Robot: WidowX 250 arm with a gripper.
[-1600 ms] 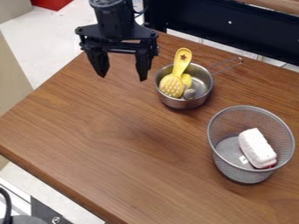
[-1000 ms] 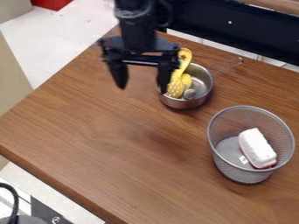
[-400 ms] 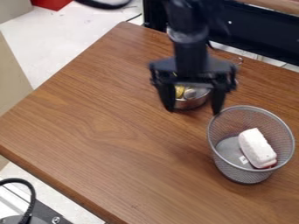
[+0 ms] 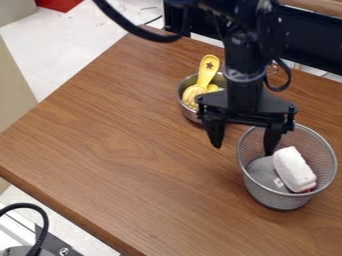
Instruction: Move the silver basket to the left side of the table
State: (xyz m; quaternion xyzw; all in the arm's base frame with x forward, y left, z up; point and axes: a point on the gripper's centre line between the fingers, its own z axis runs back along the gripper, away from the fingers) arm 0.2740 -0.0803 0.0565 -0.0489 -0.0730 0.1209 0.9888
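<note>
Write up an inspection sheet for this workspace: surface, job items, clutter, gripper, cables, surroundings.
Surface: brown wood-grain table.
Job items: silver mesh basket upright toward the picture's right edge; a white block lies inside it.
Clutter: metal pot holding a yellow spoon, partly hidden by the arm.
Gripper: black gripper open and empty; in this view one finger overlaps the basket's opening, the other is outside the rim.
Cables: thick black cable at the upper left, near the arm; another black cable curves at the lower left.
Surroundings: pale floor, dark panel behind the table, red object at the top edge.
</note>
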